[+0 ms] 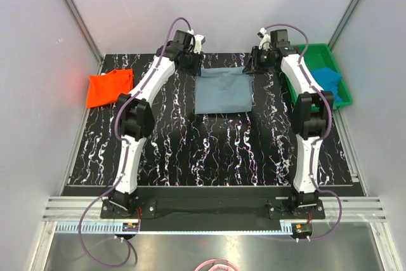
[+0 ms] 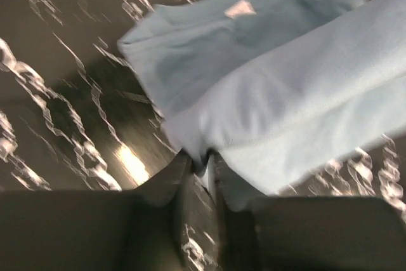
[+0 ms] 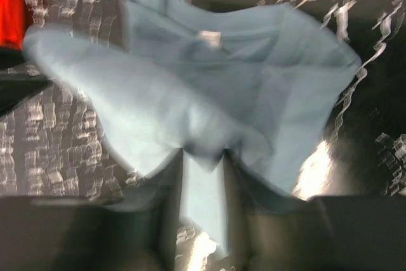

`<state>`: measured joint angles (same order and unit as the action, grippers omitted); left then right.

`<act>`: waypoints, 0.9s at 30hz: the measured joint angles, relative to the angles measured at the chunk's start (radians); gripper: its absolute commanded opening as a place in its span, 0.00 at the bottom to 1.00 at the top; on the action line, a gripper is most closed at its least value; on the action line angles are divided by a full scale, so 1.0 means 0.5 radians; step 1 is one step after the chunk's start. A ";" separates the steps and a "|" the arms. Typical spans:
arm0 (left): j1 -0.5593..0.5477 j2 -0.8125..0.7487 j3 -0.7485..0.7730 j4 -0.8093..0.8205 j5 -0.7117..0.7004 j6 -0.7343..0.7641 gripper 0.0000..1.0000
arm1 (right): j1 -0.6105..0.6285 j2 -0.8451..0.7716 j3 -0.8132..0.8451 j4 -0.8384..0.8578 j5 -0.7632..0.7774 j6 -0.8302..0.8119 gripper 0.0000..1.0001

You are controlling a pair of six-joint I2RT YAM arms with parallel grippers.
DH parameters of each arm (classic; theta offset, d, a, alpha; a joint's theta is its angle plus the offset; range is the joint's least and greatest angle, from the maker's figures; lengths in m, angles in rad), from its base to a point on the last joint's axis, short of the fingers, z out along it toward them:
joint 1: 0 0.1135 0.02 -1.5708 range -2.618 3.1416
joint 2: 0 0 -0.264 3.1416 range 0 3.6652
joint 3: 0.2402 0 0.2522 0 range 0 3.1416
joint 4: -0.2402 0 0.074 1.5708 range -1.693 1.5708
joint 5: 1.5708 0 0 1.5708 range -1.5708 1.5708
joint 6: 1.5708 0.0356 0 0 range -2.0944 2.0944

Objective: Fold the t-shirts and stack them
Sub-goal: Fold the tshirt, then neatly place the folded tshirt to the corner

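The grey-blue t-shirt (image 1: 222, 91) lies folded into a rectangle at the back middle of the table, its neck label (image 3: 209, 37) showing in the right wrist view. My left gripper (image 1: 192, 63) is at its far left corner and my right gripper (image 1: 254, 65) at its far right corner. In the left wrist view the jaws (image 2: 203, 157) stand slightly parted with the edge of the shirt (image 2: 285, 80) between them. My right gripper (image 3: 203, 153) is open a little less, a strip of the shirt (image 3: 222, 87) lying in the gap. Both wrist views are blurred.
An orange-red t-shirt (image 1: 109, 88) lies crumpled at the table's left edge. A bright blue t-shirt (image 1: 328, 80) sits in a green tray (image 1: 312, 47) at the back right. Grey walls close in the sides and the back.
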<state>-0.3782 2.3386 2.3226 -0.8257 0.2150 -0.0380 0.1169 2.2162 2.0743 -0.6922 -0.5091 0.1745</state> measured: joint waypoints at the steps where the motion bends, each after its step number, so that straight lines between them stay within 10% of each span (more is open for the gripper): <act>1: 0.000 0.041 0.015 0.044 -0.043 0.003 0.74 | 0.000 0.065 0.042 0.016 0.011 -0.020 0.57; 4: -0.002 0.140 0.016 0.101 -0.198 -0.015 0.92 | 0.007 0.246 0.140 0.060 0.092 -0.082 0.75; 15: -0.136 0.021 -0.086 0.088 -0.462 -0.050 0.99 | 0.009 0.079 0.031 0.037 0.175 -0.078 0.73; 27: 0.131 -0.262 -0.365 0.057 0.315 -0.292 0.99 | 0.017 -0.047 -0.173 0.183 -0.441 0.245 0.72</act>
<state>-0.3126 2.2078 2.1399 -0.7971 0.3725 -0.1841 0.1253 2.1929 1.9877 -0.6006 -0.7296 0.2970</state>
